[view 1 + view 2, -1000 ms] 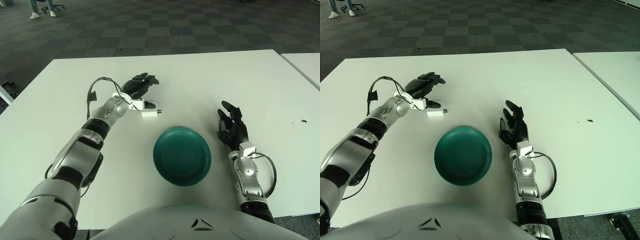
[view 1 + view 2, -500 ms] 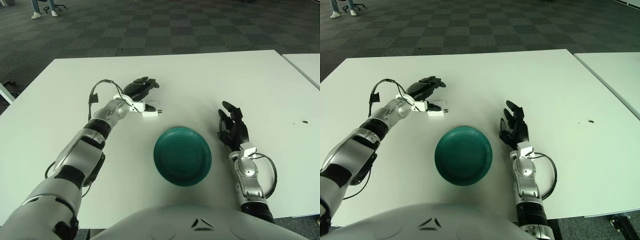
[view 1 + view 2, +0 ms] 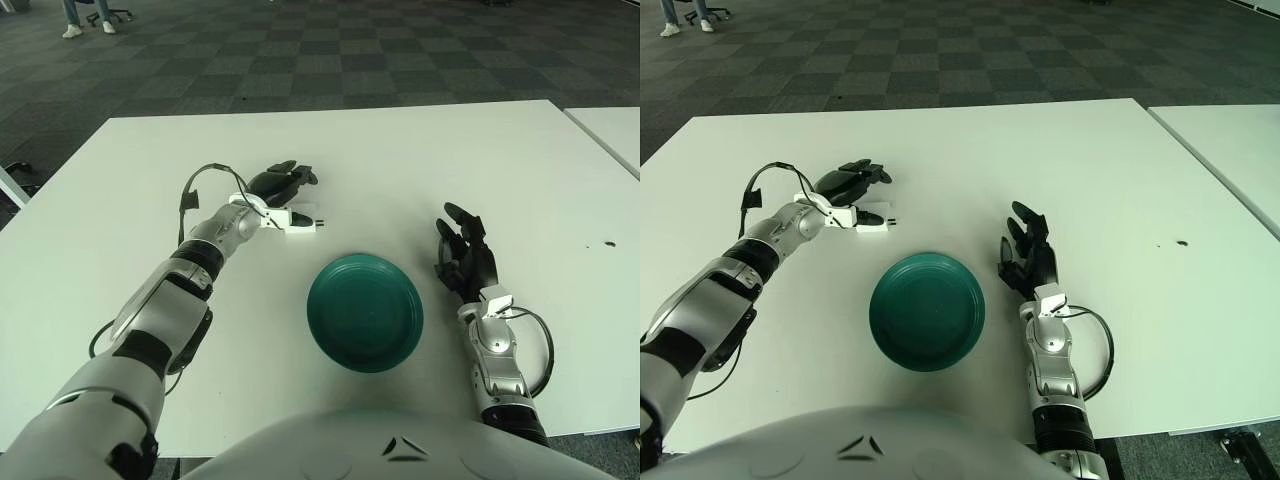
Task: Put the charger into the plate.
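A small white charger [image 3: 301, 224] with two metal prongs lies on the white table [image 3: 400, 160], up and left of a dark green plate [image 3: 365, 311]. My left hand [image 3: 280, 190] hovers low over the charger's left end, black fingers [image 3: 287, 177] spread above it and the thumb beside it; nothing is held. In the right eye view the same hand [image 3: 855, 190] sits just above the charger [image 3: 873, 227]. My right hand [image 3: 463, 255] shows to the right of the plate, fingers relaxed and holding nothing.
A second white table [image 3: 612, 125] stands at the far right, across a narrow gap. A small dark speck [image 3: 608, 242] marks the table near its right edge. Dark checkered carpet lies beyond the far edge.
My left hand has come down and slightly toward me, closing in on the charger. The charger, the plate and my right hand have not moved.
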You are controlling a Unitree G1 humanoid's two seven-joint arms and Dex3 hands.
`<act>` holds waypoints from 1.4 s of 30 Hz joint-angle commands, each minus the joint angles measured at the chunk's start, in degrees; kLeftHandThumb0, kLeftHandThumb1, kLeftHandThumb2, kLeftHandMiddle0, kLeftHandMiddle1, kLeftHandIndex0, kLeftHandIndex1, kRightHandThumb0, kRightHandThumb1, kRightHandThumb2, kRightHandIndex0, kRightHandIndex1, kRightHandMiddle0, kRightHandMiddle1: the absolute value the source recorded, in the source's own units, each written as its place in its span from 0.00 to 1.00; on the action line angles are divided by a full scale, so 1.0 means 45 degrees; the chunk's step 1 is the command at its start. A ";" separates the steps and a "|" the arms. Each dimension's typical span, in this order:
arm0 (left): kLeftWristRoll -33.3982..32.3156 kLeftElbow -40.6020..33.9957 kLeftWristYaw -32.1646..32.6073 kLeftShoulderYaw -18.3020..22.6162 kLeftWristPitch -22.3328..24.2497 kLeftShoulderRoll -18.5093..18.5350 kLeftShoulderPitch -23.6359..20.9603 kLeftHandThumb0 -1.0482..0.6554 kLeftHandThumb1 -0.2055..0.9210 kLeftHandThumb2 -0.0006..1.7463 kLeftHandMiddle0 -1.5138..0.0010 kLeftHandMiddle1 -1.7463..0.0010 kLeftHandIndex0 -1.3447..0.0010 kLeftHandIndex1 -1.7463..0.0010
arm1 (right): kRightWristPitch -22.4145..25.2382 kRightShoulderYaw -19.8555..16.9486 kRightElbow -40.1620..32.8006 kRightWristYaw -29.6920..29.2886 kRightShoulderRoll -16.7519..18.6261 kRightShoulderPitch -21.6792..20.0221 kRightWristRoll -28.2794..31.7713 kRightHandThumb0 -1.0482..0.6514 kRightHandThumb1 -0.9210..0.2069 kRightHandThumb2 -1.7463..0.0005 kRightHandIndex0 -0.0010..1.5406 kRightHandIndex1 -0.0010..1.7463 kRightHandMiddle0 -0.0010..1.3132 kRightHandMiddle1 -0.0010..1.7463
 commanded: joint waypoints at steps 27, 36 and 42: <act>-0.0467 0.1343 -0.3757 -0.0944 -0.0246 -0.0093 -0.0359 0.00 1.00 0.24 0.87 1.00 0.87 0.44 | 0.0456 -0.0051 0.0118 0.0067 0.0013 0.0491 0.0128 0.16 0.00 0.60 0.23 0.01 0.00 0.38; -0.0446 0.1956 -0.4435 -0.1248 -0.0106 -0.0248 -0.0555 0.02 1.00 0.22 0.86 1.00 0.87 0.44 | 0.0560 -0.0038 -0.0029 0.0196 -0.0044 0.0592 0.0175 0.17 0.00 0.59 0.24 0.01 0.00 0.37; -0.0410 0.2342 -0.4458 -0.1396 0.0035 -0.0324 -0.0583 0.04 1.00 0.21 0.85 0.99 0.87 0.44 | 0.0711 -0.0063 -0.0115 0.0306 -0.0038 0.0627 0.0256 0.17 0.00 0.59 0.24 0.01 0.00 0.36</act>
